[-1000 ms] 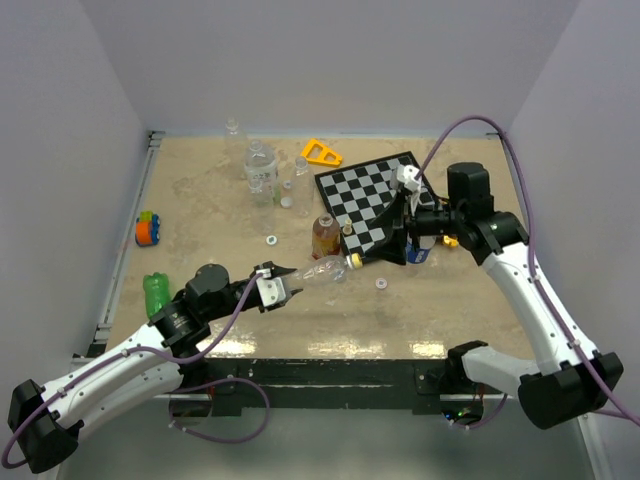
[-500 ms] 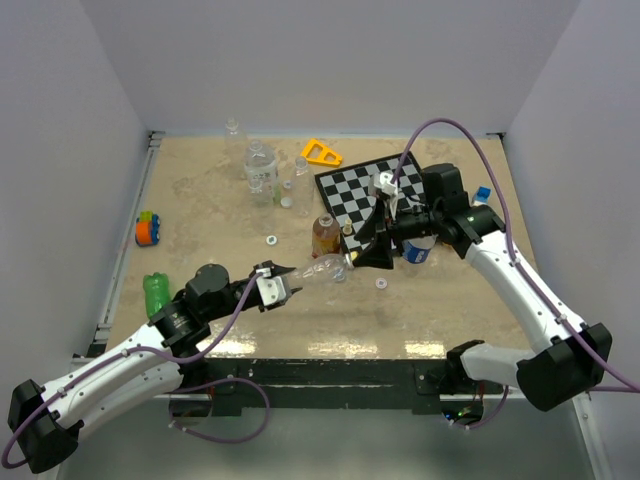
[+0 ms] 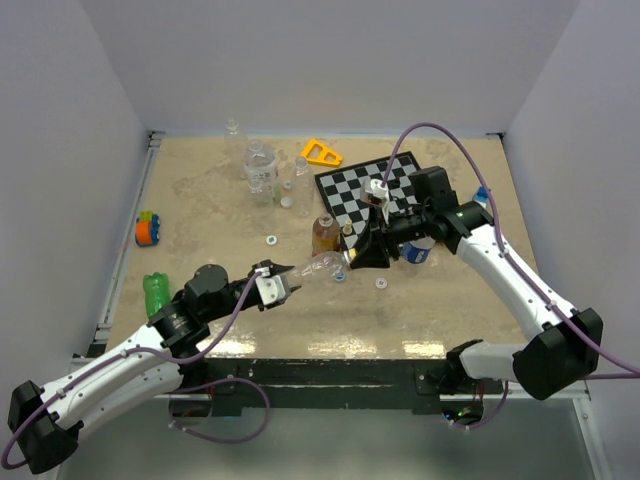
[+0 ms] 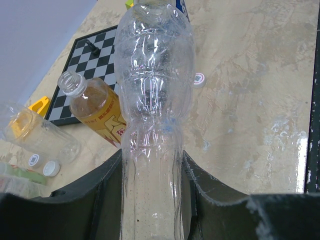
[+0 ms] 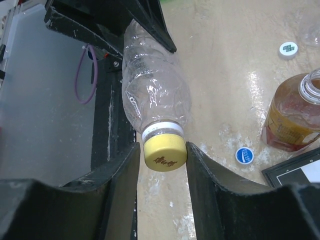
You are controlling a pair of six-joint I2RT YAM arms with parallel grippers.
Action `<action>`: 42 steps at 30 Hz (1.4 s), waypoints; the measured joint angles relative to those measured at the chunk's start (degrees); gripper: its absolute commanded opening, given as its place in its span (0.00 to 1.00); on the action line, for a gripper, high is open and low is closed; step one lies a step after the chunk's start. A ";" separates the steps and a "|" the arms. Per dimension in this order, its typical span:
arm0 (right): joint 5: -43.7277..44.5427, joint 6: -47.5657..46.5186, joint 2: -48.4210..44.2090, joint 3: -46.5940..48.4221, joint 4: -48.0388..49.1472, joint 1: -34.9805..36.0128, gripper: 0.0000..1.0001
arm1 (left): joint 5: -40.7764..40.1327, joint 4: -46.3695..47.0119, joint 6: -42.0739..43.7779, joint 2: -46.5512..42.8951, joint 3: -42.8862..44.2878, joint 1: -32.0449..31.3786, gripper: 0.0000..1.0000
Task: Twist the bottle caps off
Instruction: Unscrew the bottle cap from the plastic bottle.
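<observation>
My left gripper [image 3: 290, 283] [image 4: 152, 155] is shut on the base of a clear crumpled bottle [image 3: 322, 268] [image 4: 155, 95] and holds it off the table, neck pointing right. Its yellow cap [image 3: 350, 262] [image 5: 165, 152] is on. My right gripper [image 3: 356, 258] [image 5: 162, 146] is open with a finger on either side of the cap; one touches it and the other stands a sliver off. An amber bottle [image 3: 323, 235] [image 5: 292, 115] stands uncapped behind. A blue cap [image 5: 244, 155] and a white cap [image 5: 288, 48] lie loose on the table.
A chessboard [image 3: 370, 195] lies behind the right gripper, with a blue-labelled bottle [image 3: 420, 250] at its near corner. A green bottle [image 3: 155, 293] lies at the left. Clear bottles [image 3: 260, 168], a yellow triangle [image 3: 321, 152] and a coloured toy [image 3: 148, 228] sit further back.
My right arm has swung left, and its jaws have come down around the yellow cap. The left arm has held the bottle still.
</observation>
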 measured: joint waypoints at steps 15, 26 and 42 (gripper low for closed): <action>-2.29 -2.40 -0.04 0.57 -1.44 0.00 0.21 | 0.31 0.04 0.00 0.00 0.00 -0.02 0.00; -2.49 -12.33 0.09 3.85 -8.57 0.44 0.00 | 1.44 0.81 -0.37 0.00 0.00 -0.09 0.00; 17.40 -48.85 -12.98 11.34 -21.07 8.66 0.00 | 24.37 3.56 -4.24 16.90 11.54 6.21 0.00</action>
